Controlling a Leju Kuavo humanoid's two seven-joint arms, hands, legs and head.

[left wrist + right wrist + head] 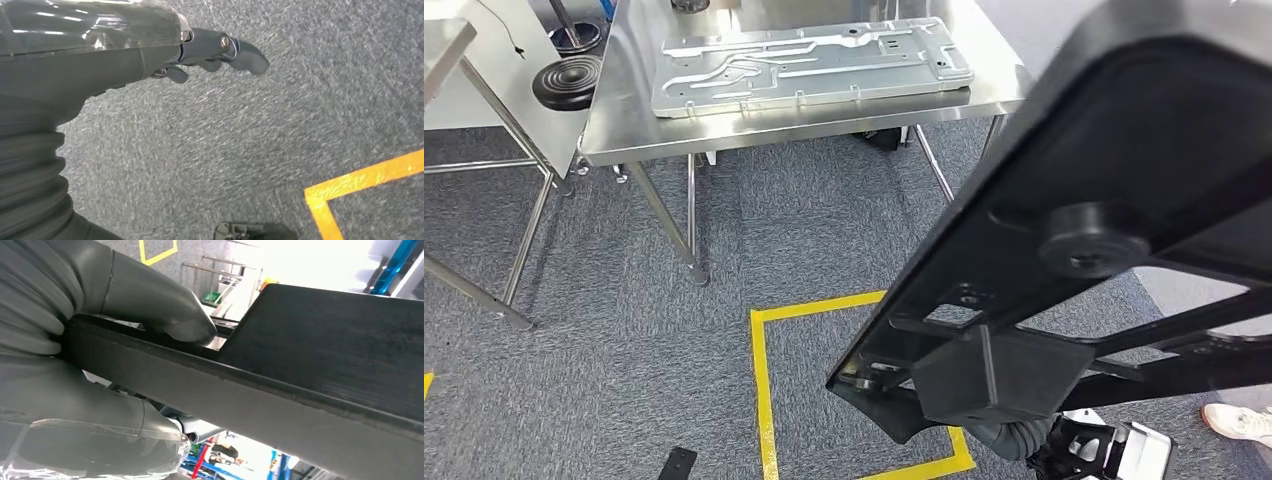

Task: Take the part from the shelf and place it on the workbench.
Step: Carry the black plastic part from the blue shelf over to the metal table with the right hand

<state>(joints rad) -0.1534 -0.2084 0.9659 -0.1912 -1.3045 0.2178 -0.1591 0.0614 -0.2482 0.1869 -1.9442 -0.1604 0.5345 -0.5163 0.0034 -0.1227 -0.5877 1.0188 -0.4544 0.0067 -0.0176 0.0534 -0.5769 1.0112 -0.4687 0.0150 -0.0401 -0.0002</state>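
Workshop: steel workbench, stamped metal plate, floor tape.

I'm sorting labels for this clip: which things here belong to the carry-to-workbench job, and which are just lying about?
Job:
- large flat black plastic part, gripped by the right robot hand
- shiny steel workbench ahead

Lying about:
- embossed silver metal plate on the workbench
- round black ribbed disc on the side table
- yellow floor tape square
- left robot hand, holding nothing
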